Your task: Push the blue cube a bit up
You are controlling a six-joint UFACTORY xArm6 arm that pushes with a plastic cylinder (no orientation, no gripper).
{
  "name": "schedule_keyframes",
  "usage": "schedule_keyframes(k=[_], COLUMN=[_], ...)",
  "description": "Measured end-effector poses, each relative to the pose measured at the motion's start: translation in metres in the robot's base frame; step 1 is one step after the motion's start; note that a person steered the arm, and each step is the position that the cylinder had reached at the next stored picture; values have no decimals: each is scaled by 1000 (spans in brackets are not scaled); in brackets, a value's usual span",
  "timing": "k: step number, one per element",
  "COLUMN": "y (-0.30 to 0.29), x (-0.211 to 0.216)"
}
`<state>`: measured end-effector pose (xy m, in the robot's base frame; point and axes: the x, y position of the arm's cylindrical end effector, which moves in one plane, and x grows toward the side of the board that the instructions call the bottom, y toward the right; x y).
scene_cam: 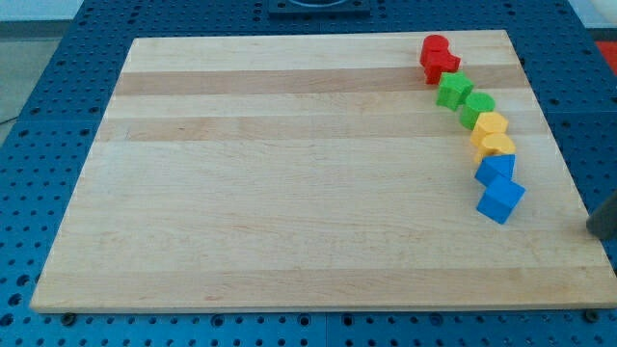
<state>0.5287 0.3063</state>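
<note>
Wood board [289, 173] on blue pegboard table [58, 58].

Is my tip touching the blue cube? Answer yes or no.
No: my tip sits at the view's right edge, with bare board between it and the blue cube.

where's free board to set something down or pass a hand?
Free: everything from the board's left edge across to the block chain, and the strip along the view's bottom. Crowded: right side, where red blocks, green blocks, yellow blocks, a blue block and the blue cube run in a curve. My tip sits right of the cube.
</note>
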Motion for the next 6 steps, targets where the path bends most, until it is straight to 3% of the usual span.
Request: schedule_keyframes(k=[1, 2, 3, 4, 6], y=[-17, -71, -41, -53, -154], x=[-30, -32, -31, -23, 14])
